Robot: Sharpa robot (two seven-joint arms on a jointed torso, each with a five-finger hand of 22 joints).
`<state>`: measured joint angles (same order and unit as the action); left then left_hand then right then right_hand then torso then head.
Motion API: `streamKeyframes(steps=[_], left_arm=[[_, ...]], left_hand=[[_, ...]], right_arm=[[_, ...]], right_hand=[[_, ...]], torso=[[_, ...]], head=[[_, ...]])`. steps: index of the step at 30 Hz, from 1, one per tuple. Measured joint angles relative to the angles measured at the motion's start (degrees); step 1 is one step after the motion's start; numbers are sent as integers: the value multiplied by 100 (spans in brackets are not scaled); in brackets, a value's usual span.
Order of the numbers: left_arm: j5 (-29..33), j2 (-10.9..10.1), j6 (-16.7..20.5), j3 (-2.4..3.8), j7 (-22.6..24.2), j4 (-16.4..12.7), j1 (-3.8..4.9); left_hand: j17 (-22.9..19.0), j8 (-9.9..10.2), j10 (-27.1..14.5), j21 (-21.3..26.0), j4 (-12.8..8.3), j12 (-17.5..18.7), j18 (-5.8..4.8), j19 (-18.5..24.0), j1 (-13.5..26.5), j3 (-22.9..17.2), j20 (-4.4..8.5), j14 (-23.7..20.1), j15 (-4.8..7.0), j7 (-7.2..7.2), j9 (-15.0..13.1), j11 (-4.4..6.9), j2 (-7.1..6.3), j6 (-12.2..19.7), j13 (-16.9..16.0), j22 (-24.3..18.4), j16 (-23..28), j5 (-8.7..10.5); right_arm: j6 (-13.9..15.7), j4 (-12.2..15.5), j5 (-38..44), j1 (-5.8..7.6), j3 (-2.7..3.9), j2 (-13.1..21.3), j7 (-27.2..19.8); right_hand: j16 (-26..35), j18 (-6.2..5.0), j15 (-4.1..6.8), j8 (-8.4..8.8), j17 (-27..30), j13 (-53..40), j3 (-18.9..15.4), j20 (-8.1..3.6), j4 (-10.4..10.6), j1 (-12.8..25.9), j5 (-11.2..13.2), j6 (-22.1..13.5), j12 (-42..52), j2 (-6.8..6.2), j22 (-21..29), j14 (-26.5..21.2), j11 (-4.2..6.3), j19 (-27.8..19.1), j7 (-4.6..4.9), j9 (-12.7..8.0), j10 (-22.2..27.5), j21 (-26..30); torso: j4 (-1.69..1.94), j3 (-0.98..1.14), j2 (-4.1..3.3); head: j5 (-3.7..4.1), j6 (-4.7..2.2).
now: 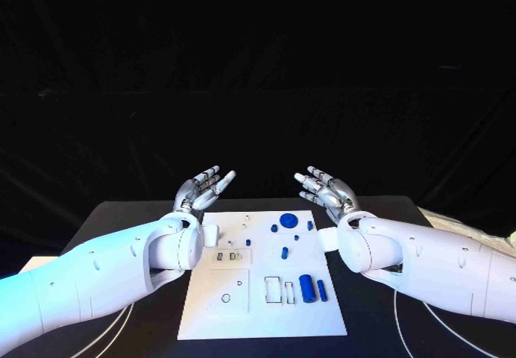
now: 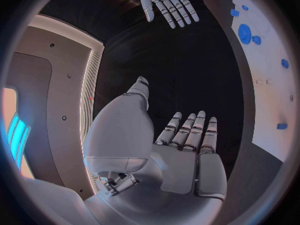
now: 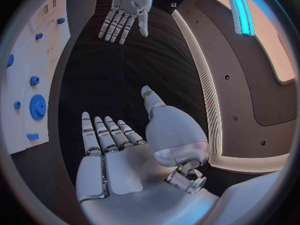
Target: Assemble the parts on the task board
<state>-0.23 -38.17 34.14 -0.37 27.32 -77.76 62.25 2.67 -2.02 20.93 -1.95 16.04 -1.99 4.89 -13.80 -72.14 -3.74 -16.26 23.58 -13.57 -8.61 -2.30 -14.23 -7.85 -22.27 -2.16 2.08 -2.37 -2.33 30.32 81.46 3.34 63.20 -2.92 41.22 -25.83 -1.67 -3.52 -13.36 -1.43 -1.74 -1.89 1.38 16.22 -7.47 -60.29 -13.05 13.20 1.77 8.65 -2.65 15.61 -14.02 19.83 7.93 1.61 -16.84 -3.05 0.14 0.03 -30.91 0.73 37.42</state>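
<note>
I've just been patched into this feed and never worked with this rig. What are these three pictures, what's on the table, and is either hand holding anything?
This is a two-armed robot with silver many-fingered hands at a black table. The square picture looks down from its head: the left hand enters from the picture's left, the right hand from its right. The two round pictures come from cameras at the wrists, each looking along its own palm: the left hand in one, the right hand in the other. Each also catches the opposite hand further off.

On the table lies the white task board. On it are small blue parts, among them a round disc near the far end and two upright-looking blue cylinders near the near end.

Both hands hover above the far end of the board, fingers apart, holding nothing.
</note>
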Motion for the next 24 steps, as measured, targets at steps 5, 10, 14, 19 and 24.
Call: streamKeyframes(steps=[5,10,14,19,24], left_arm=[[-33,19,-214,-1,-34,40,7],[-56,19,-312,-2,-52,42,7],[-61,-26,-412,-9,-49,45,11],[-61,-278,-568,-23,-15,-54,2],[-60,-480,-692,-21,-7,-396,14]], left_hand=[[39,-61,303,-95,31,-35,90,-312,-160,-48,-31,324,-39,-22,-28,-42,107,-231,-31,50,-75,-28],[103,-128,793,-277,-42,-92,90,-944,-312,-121,-34,948,-28,-48,-66,-52,213,-630,-62,147,-207,-28],[162,-223,1306,-480,-99,-170,188,-1611,-395,-177,-28,1524,45,-92,-106,-24,296,-1092,-94,239,-354,-28],[245,-380,2211,-789,-275,-335,316,-2517,-520,-188,9,2327,219,-209,-171,96,421,-1933,-145,361,-607,-29],[326,-454,2846,-1054,-470,-417,407,-3316,-602,-195,109,3063,415,-326,-182,243,555,-2523,-151,447,-818,-28]], right_arm=[[-755,-269,246,97,-83,-112,168],[-1318,-403,435,144,-123,-168,303],[-1484,-642,921,172,-114,-180,356],[-1342,-904,2093,284,-55,0,399],[-1218,-857,3076,329,-25,-10,474]], right_hand=[[-132,-140,-8,-81,-68,-59,118,26,-259,-474,189,547,112,104,-96,842,-37,741,34,52,-764,-212],[-345,-402,101,-214,-143,-131,256,34,-531,-846,253,1508,324,139,-189,2134,34,1557,103,126,-2037,-486],[-472,-496,219,-298,-170,-145,363,11,-678,-1037,273,2298,433,99,-231,2892,134,2032,192,173,-2757,-659],[-541,-580,388,-343,-181,-151,513,-85,-828,-1207,273,3169,442,-32,-262,3695,270,2570,329,197,-3487,-872],[-567,-579,534,-343,-189,-151,767,-209,-875,-1321,249,3713,436,-146,-278,4306,376,2985,464,205,-3993,-1035]], torso=[[1,0,1],[0,0,1],[12,-14,-24],[62,-72,-144],[91,-98,-249]], head=[[0,1],[0,1],[28,-9],[84,-44],[91,-65]])
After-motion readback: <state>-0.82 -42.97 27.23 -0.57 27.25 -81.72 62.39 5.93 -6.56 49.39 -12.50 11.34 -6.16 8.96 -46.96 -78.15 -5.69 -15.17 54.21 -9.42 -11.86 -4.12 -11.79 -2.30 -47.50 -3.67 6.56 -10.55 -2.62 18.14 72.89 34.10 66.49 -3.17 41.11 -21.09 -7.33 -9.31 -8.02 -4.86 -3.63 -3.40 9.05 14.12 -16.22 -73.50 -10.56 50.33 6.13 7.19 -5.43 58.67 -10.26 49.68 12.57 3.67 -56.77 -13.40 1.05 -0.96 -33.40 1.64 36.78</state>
